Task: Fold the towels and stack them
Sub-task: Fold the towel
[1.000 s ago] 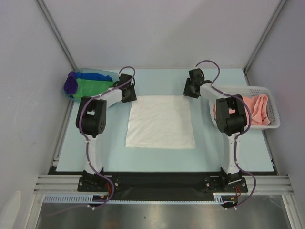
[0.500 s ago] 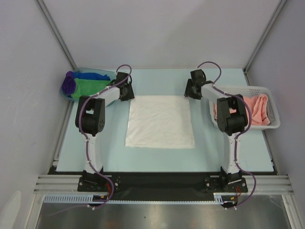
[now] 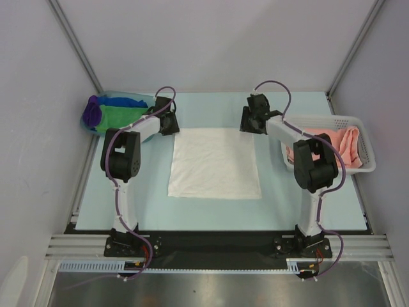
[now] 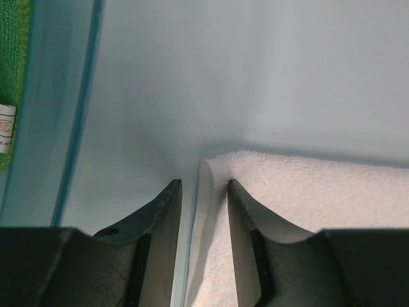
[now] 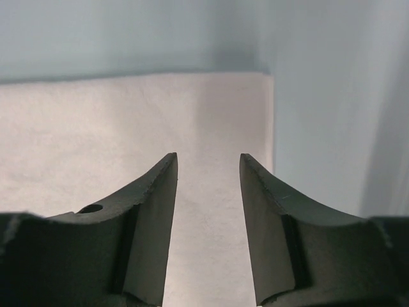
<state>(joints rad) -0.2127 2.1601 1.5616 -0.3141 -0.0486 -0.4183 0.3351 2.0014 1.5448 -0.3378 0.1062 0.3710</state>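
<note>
As I'm reading the top cam, white towel (image 3: 215,163): lying flat and spread out in the middle of the table (image 3: 319,204), between the two arms.
L gripper (image 3: 171,125): sitting at the far-left corner of the white towel, just beside the tub.
L gripper, wrist cam (image 4: 203,185): jaws standing apart w/ a narrow gap. The white towel (image 4: 307,204) is pushing its corner edge up between them. One finger (image 4: 246,217) is touching the cloth. I'm seeing a thin strip of table betw. the other finger and the cloth, so it's not clamping yet.
R gripper (image 3: 250,121): hanging over the far-right corner of the white towel.
R gripper, wrist cam (image 5: 208,157): jaws standing wide apart, holding nothing. The white towel (image 5: 128,128) is lying under them, w/ its corner just ahead and to the right of the tips. The tips aren't touching cloth.
Tub (image 3: 128,96): sitting at the far-left of the table, translucent blue. Its wall (image 4: 64,128) is showing on the L wrist cam.
Tub contents: green towel (image 3: 121,117), blue towel (image 3: 128,102) behind it, purple towel (image 3: 94,110) at the left end.
Basket (image 3: 367,160): white mesh, sitting at the right edge of the table.
Pink towel (image 3: 339,144): lying bunched inside the basket, partly hidden by the R arm.
</note>
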